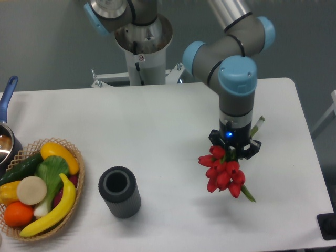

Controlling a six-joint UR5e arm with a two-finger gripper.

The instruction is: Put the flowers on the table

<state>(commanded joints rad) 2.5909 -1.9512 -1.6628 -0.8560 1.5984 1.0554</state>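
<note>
Currently the gripper [234,150] is pointing down over the right side of the worktop [157,136], fingers closing on the flowers [223,173]. Red blooms are hanging below it, front-left; a green stem end is sticking out upper right. Can't tell if they're touching the worktop. Dark vase [119,192] is standing well left; fruit basket [39,191] is sitting at far left.

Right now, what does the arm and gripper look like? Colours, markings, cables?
Arm: silver-grey metal tubes, dark grey joint housings with light blue end caps. Gripper: black, with a small blue light lit on its body; short black fingers. Base is a pale metal column. Short black cable and small printed label visible on the base.
</note>
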